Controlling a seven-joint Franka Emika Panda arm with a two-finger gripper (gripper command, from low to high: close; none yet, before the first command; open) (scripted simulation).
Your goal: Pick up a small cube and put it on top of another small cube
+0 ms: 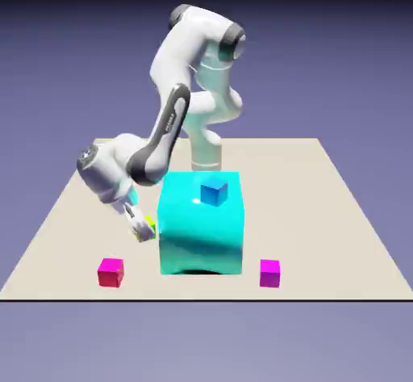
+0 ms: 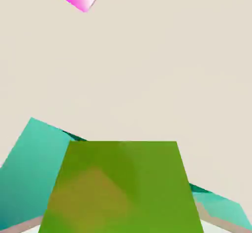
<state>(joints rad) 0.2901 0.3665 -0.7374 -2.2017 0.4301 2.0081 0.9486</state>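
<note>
Your end effector (image 1: pixel 143 228) is pinching the lime cube (image 1: pixel 148 225), and the arm holds it low over the tabletop (image 1: pixel 339 203), just beside the big cyan block (image 1: pixel 202 227) on the exterior view's left. In the hand view the lime cube (image 2: pixel 120 187) fills the lower middle and hides the finger tips; behind it you see teal faces of the cyan block (image 2: pixel 29 173) on either side, and a magenta-pink cube corner at the top edge, though from that view alone you cannot tell which of the two pinkish cubes it is. The purple-magenta cube (image 1: pixel 269 273) sits on the tabletop near the front edge, just off the cyan block's front corner on the exterior view's right, well apart from the lime cube. A redder hot-pink cube (image 1: pixel 110 272) rests near the front edge on the exterior view's left, in front of the end effector. A small blue cube (image 1: pixel 214 191) sits on top of the cyan block.
</note>
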